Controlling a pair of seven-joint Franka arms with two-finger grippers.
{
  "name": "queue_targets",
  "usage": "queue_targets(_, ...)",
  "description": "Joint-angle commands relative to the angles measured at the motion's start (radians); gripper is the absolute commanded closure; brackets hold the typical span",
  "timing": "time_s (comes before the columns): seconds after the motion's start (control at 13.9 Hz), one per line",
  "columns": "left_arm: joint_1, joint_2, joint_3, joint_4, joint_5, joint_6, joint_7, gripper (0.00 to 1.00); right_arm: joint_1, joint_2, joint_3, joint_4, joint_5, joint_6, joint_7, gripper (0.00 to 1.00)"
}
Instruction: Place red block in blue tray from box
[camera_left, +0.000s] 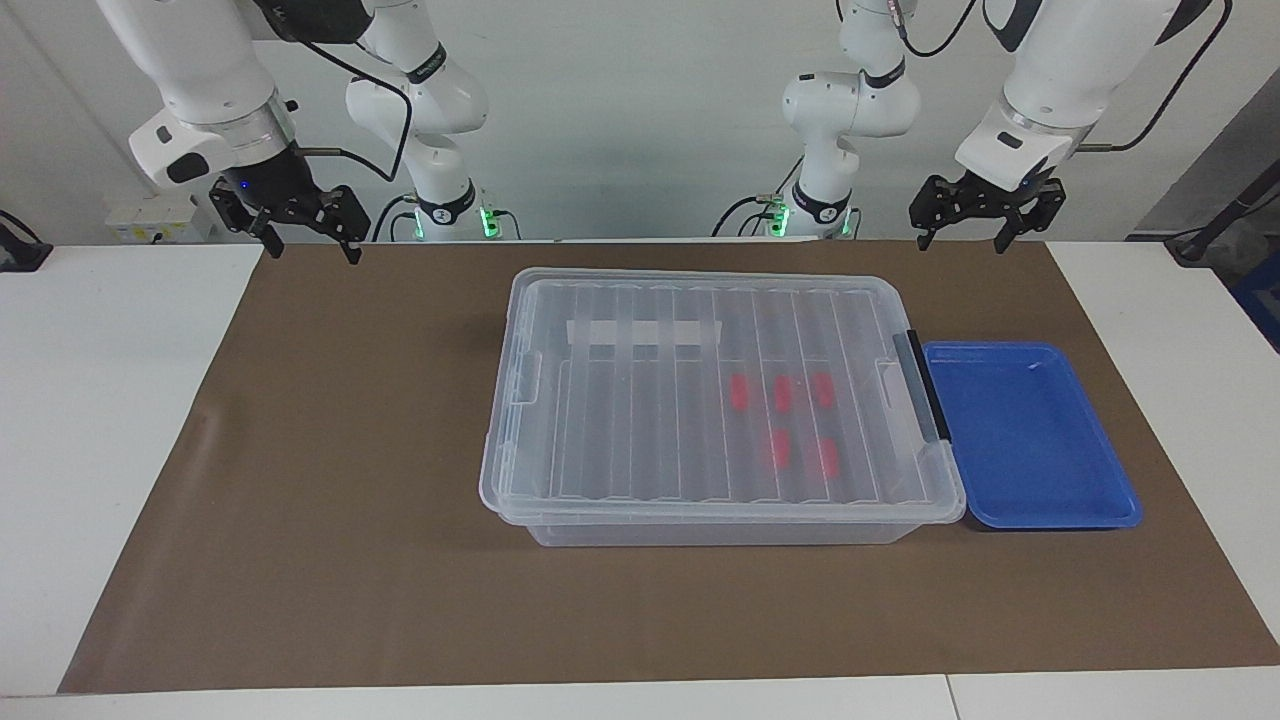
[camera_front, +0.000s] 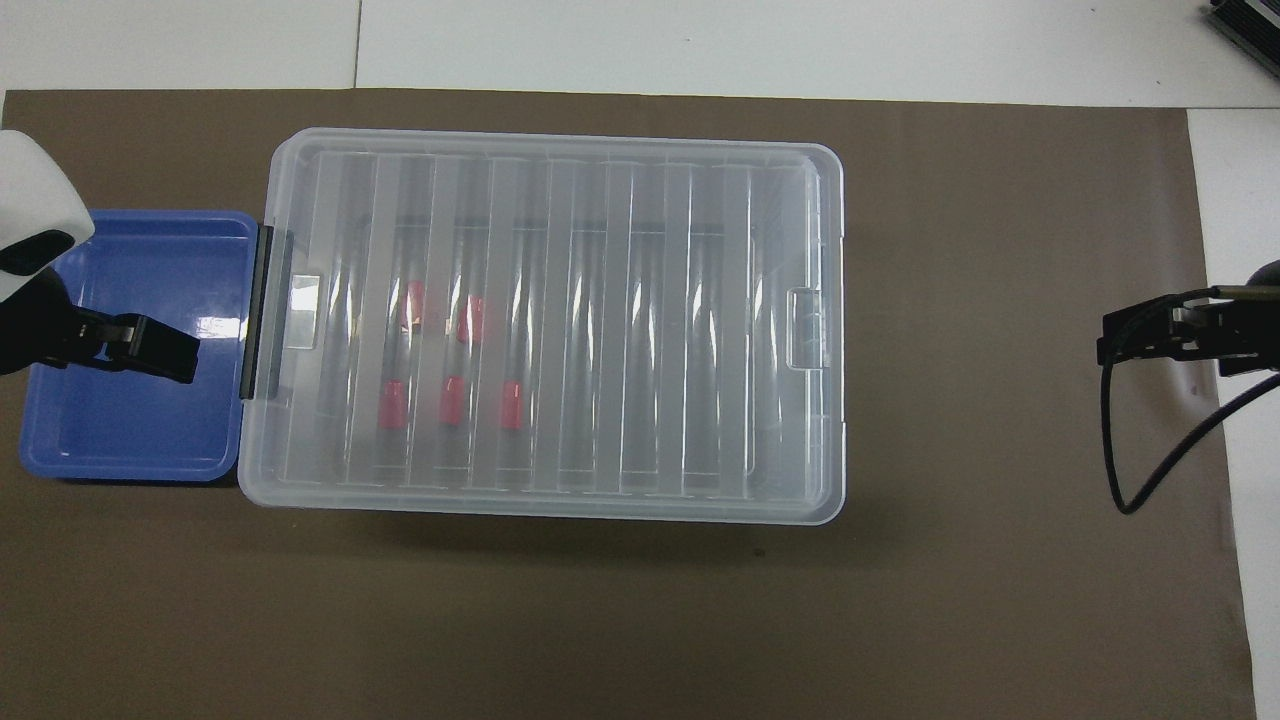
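Note:
The box (camera_left: 620, 420) stands in the middle of the brown mat with its ribbed clear lid shut. A black latch (camera_left: 925, 385) is at its end toward the left arm. Several red blocks (camera_left: 740, 392) lie inside and show through the lid, also in the overhead view (camera_front: 393, 405). The blue tray (camera_left: 1030, 440) lies empty beside the box's latch end. My left gripper (camera_left: 961, 242) is open and empty, raised high at the robots' edge of the mat; in the overhead view it overlaps the tray (camera_front: 130, 440). My right gripper (camera_left: 312, 250) is open and empty, raised at the right arm's end.
The brown mat (camera_left: 350, 450) covers most of the white table (camera_left: 100, 400). A whitish reflection is on the box lid. A black cable (camera_front: 1150, 470) hangs by the right gripper.

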Motion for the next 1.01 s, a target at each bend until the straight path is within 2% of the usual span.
queue_targets(0.0,0.007,-0.015,-0.004,-0.015,-0.007,0.007,-0.009,0.00,-0.003,-0.010,0.005,-0.013,0.006,-0.003,0.013,0.00)
queue_targets(0.43,0.007,-0.015,-0.004,-0.015,-0.007,0.009,-0.007,0.00,0.005,-0.010,0.014,-0.032,0.006,0.043,0.014,0.00)
queue_targets(0.65,0.006,-0.015,-0.004,-0.015,-0.007,0.009,-0.005,0.00,0.068,-0.010,0.014,-0.104,0.006,0.163,0.037,0.00)
queue_targets(0.94,0.007,-0.015,-0.004,-0.015,-0.007,0.007,-0.009,0.00,0.184,-0.009,0.014,-0.214,0.007,0.333,0.204,0.00)
